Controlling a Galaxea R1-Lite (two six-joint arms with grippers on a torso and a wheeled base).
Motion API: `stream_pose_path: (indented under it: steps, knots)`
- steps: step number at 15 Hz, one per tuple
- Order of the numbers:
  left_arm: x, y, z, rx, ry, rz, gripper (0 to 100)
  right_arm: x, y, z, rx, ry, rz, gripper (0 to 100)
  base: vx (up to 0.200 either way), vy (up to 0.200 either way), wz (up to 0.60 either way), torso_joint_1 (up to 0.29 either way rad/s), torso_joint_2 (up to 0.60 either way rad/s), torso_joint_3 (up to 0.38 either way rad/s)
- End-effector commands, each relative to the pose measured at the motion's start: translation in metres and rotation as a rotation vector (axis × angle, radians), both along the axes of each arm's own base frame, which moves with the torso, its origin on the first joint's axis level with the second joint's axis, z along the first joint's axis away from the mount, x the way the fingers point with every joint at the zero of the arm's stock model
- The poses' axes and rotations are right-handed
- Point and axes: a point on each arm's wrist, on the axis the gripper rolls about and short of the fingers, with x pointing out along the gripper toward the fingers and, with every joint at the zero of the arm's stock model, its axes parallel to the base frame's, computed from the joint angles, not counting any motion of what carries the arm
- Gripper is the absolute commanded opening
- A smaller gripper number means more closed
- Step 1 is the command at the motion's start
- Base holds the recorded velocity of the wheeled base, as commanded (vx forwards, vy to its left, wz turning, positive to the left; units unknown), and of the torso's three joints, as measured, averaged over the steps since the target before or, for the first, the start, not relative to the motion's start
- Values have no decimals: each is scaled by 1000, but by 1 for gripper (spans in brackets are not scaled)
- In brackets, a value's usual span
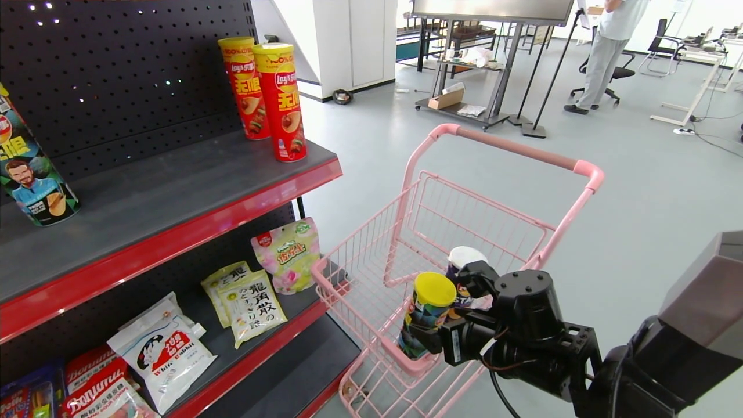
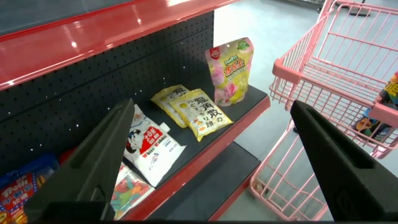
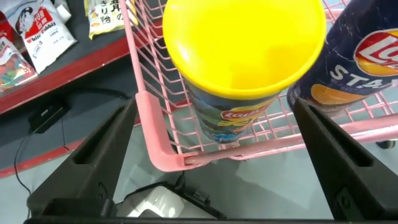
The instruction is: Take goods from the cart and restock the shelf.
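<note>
A chip can with a yellow lid (image 1: pixel 432 302) stands in the near corner of the pink cart (image 1: pixel 511 148), with a dark blue white-lidded can (image 1: pixel 464 258) right behind it. My right gripper (image 1: pixel 453 307) is at these cans, open, its fingers on either side of the yellow-lidded can (image 3: pixel 242 43) without closing on it; the blue can (image 3: pixel 354 56) sits beside it. My left gripper (image 2: pixel 211 106) hangs open and holds nothing, facing the lower shelf (image 2: pixel 236 124) and its snack bags. The grey top shelf (image 1: pixel 174 180) holds two red chip cans (image 1: pixel 284 98) at its right end.
A dark chip can (image 1: pixel 32 174) stands at the top shelf's left end. Snack bags (image 1: pixel 264 296) lie on the lower shelf, close to the cart's left rim (image 1: pixel 348 255). Open grey floor stretches beyond the cart, with a display stand (image 1: pixel 493 64) farther back.
</note>
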Motion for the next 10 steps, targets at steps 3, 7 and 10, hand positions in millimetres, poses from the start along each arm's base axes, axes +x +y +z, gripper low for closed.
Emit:
stream_pose_path:
  steps: [3,7,10]
  knots:
    - [0,0,0,0,1,0,100,5,5,-4,15,12,-11,100,0,0,0,0,0,0]
    - [0,0,0,2,1,0,100,8,7,-6,13,10,-11,100,0,0,0,0,0,0]
    - [0,0,0,2,1,0,100,13,7,-9,11,11,-20,100,0,0,0,0,0,0]
